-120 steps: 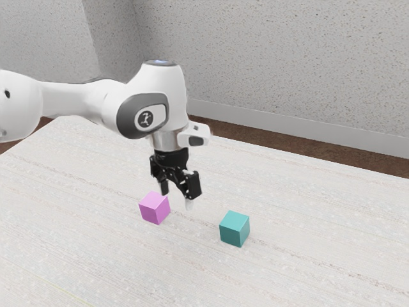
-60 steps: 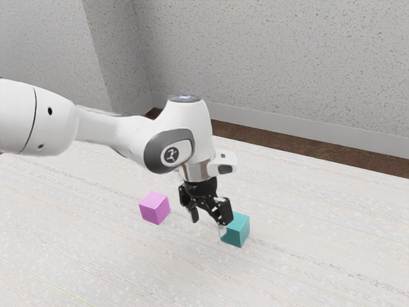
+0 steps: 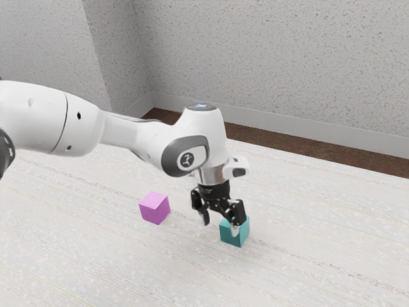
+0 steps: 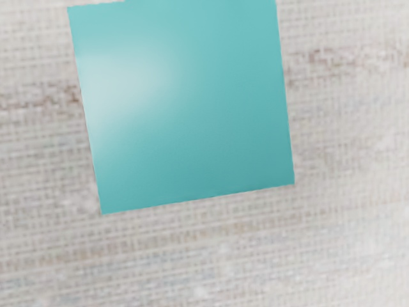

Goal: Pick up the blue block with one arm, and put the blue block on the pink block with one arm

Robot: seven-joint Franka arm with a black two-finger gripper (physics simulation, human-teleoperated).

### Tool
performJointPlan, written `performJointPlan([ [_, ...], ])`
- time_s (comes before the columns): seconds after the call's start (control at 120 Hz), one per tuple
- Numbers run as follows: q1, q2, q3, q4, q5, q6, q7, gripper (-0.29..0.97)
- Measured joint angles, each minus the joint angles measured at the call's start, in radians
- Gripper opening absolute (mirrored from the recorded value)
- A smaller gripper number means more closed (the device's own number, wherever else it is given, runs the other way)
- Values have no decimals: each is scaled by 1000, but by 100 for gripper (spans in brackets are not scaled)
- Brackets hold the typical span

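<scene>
The gripper (image 3: 221, 219) has moved from the pink block (image 3: 154, 208) to just above the blue block (image 3: 235, 234), at pink's 4 o'clock. It is wide open and empty, so grabbing looks next.

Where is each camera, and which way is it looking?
Exterior view: sits beside the table, looking across it at the pink block and blue block; it shows the white arm and its black fingers, open just above the blue block.
Wrist view: rides on the hand, looking straight down onto the blue block.
Shared: both see the blue block and the table.
</scene>
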Motion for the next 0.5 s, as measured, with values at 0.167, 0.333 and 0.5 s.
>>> performJointPlan([
  [0.167,-6,67,9,55,23,-4,-27,68],
  [0.333,-23,115,28,108,46,-7,-47,68],
  [0.5,-40,138,30,129,62,-13,-63,68],
])
